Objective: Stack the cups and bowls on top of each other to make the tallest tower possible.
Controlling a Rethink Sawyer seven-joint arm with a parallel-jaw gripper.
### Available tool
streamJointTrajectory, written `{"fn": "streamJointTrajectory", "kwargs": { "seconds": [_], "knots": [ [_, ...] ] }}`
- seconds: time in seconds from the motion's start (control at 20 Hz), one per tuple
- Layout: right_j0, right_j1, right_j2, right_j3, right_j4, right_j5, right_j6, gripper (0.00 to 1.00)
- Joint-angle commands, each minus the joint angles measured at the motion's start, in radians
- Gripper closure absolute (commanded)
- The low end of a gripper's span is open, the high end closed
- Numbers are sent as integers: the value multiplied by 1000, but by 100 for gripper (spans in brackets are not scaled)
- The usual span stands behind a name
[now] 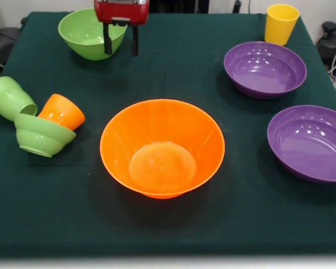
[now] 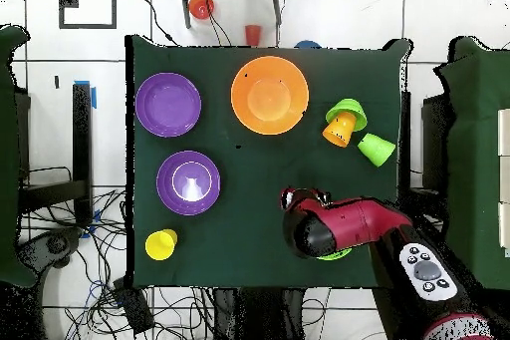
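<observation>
My gripper point(image 1: 121, 46) hangs open and empty at the far side, just right of the medium light green bowl point(image 1: 89, 32). The large orange bowl point(image 1: 162, 147) sits upright mid-table. Two purple bowls point(image 1: 265, 68) point(image 1: 309, 143) stand on the right, with the yellow cup point(image 1: 281, 22) behind them. At the left, the light green cup point(image 1: 10, 98) lies on its side. Beside it, the orange cup point(image 1: 61, 112) leans on the tipped small green bowl point(image 1: 42, 134). No tower is in view. In the overhead view my arm point(image 2: 339, 228) covers most of the medium green bowl point(image 2: 334, 254).
The dark green cloth point(image 1: 173, 73) covers the table to its edges. In the overhead view a small red cup-like thing point(image 2: 253, 34) and a red-orange round thing point(image 2: 201, 5) lie on the floor beyond the table. Cables point(image 2: 110, 286) run along the floor.
</observation>
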Motion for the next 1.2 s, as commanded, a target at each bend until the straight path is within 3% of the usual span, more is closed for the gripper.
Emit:
{"fn": "streamJointTrajectory", "kwargs": {
  "seconds": [0.05,0.3,0.55,0.85,1.2],
  "knots": [
    [2,18,20,44,-94,-50,-43,0],
    [-39,26,52,56,-100,-46,-61,0],
    [-122,-62,132,139,-49,41,-133,0],
    [-137,-116,173,171,-10,100,-139,0],
    [-136,-172,186,221,-31,75,-122,0]
  ]
}}
